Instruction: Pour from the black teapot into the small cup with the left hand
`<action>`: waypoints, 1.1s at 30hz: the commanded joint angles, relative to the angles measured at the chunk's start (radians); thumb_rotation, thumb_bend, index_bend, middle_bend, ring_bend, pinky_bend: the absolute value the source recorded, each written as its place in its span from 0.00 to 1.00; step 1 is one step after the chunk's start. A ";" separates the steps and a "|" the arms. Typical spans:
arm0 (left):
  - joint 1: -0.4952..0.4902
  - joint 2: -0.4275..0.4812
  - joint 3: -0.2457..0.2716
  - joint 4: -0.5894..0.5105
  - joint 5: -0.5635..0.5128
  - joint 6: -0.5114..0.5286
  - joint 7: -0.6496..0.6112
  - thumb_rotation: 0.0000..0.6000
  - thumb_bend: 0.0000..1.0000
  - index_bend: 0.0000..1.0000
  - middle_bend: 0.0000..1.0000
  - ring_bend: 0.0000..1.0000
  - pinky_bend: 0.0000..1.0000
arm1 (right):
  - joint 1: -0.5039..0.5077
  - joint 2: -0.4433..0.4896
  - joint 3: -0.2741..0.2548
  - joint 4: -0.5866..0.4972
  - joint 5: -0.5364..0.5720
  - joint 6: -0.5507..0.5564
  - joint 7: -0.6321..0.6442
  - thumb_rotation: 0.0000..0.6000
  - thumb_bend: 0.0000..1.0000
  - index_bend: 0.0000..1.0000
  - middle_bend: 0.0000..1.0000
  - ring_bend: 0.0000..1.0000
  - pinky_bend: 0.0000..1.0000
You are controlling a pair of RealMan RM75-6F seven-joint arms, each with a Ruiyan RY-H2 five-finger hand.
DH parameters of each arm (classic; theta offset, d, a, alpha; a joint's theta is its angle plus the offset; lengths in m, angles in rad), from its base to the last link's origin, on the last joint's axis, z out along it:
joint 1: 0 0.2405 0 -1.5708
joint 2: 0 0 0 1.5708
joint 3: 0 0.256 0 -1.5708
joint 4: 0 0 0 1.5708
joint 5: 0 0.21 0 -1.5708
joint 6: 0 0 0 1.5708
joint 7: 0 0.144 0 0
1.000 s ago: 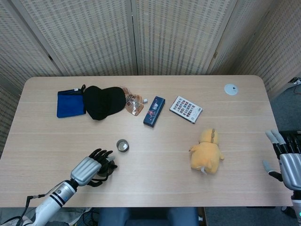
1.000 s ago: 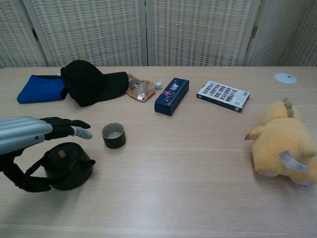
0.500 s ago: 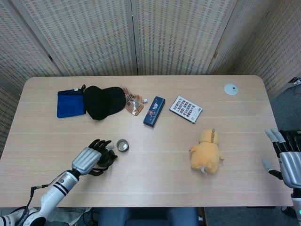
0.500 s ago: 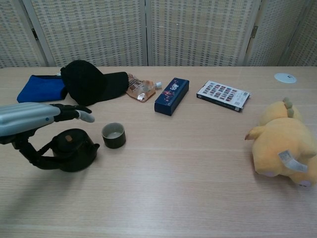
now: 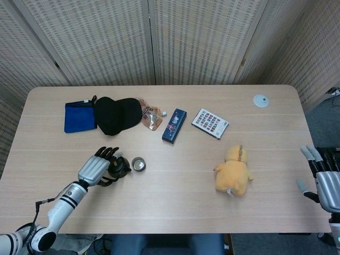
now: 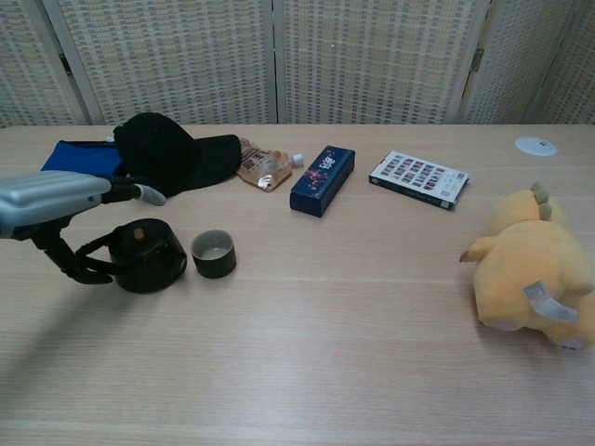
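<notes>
Woven screens back a pale wooden worktop (image 6: 353, 334). The left hand (image 6: 56, 206) grips the teapot (image 6: 147, 268) by its handle, just left of the cup (image 6: 214, 254). The right hand (image 5: 325, 183) hangs off the right edge, fingers spread, holding nothing.

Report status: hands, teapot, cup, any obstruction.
Left hand grips black teapot by its handle, upright beside small cup. Right hand open at table edge. Nothing between pot and cup.

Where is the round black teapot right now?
In the chest view the round black teapot sits at front left of the table, gripped by its handle in the left hand, immediately left of the small dark cup.
</notes>
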 commanded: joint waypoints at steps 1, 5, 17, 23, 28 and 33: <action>-0.006 -0.005 -0.007 0.015 -0.013 0.002 -0.008 1.00 0.21 0.00 0.00 0.01 0.00 | 0.000 0.000 0.000 -0.002 0.001 0.000 -0.002 1.00 0.29 0.00 0.04 0.00 0.01; -0.008 -0.003 -0.002 0.022 -0.018 0.003 -0.015 1.00 0.21 0.00 0.00 0.01 0.00 | 0.000 0.000 0.000 -0.006 0.002 -0.001 -0.008 1.00 0.29 0.00 0.04 0.00 0.01; 0.038 0.041 0.061 -0.002 0.119 0.116 -0.078 1.00 0.21 0.08 0.00 0.07 0.00 | 0.001 -0.001 -0.002 -0.012 -0.002 -0.001 -0.015 1.00 0.29 0.00 0.04 0.00 0.01; 0.051 0.039 0.090 0.039 0.228 0.179 -0.149 1.00 0.21 0.31 0.23 0.26 0.00 | 0.000 -0.002 -0.003 -0.014 -0.003 0.001 -0.019 1.00 0.29 0.00 0.04 0.00 0.01; 0.052 0.038 0.107 0.060 0.257 0.185 -0.134 1.00 0.21 0.41 0.35 0.34 0.00 | -0.002 -0.002 -0.005 -0.016 -0.003 0.002 -0.023 1.00 0.29 0.00 0.04 0.00 0.01; 0.052 0.032 0.111 0.064 0.256 0.179 -0.113 1.00 0.21 0.42 0.36 0.36 0.00 | -0.004 0.000 -0.005 -0.020 -0.004 0.005 -0.027 1.00 0.29 0.00 0.04 0.00 0.01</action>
